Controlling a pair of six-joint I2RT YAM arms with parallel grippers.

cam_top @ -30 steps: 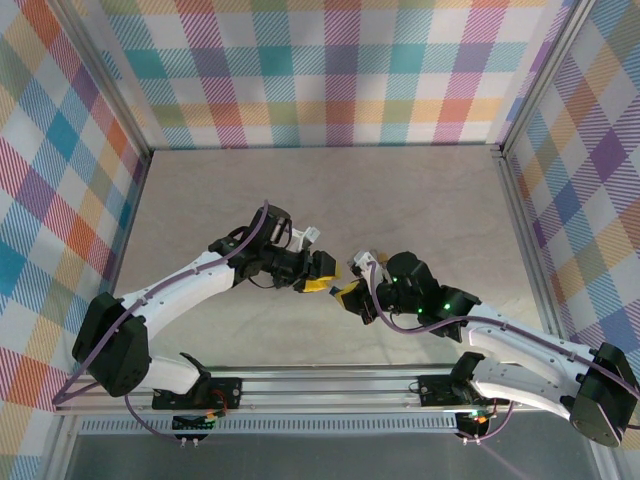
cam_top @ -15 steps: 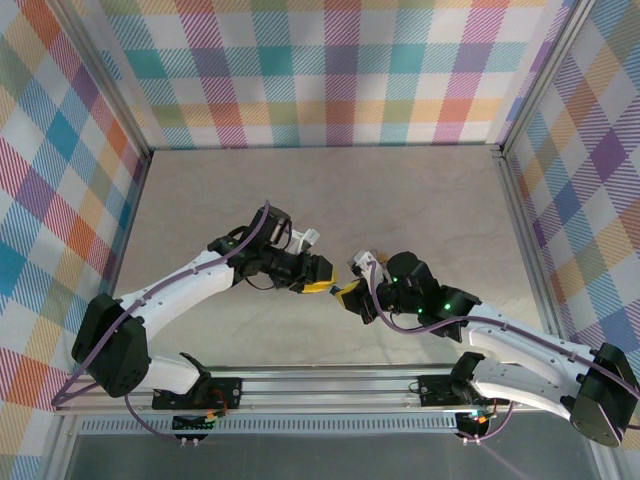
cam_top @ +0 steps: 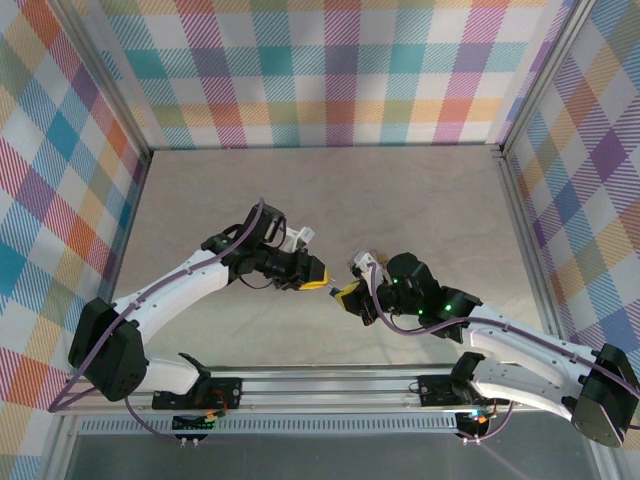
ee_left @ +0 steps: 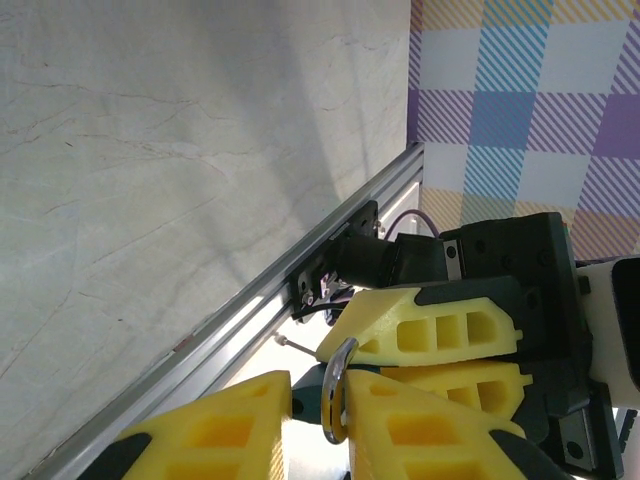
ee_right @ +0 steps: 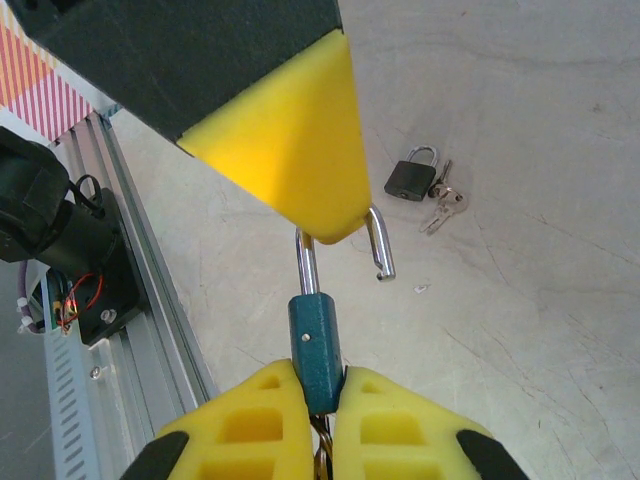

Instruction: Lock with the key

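right gripper (ee_right: 318, 390) clamped tight on teal padlock (ee_right: 314, 335) at lower centre, shackle (ee_right: 307, 262) raised open, left gripper (ee_left: 318, 395) straddling shackle top, whether it pinches cannot be told, dark padlock (ee_right: 411, 180) with keys (ee_right: 443, 205) upper right

walls (cam_top: 340, 70): pastel plaid panels, three sides | tabletop (cam_top: 300, 190): beige marbled, evenly lit | near edge: aluminium rail (cam_top: 330, 383)

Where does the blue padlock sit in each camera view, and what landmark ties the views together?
Top external: padlock just below picture centre.
Left wrist: bottom centre, its shackle standing between yellow fingers.
Right wrist: lower centre, body pinched by the right gripper, shackle open.
Shared landmark: the metal rail along the near edge.
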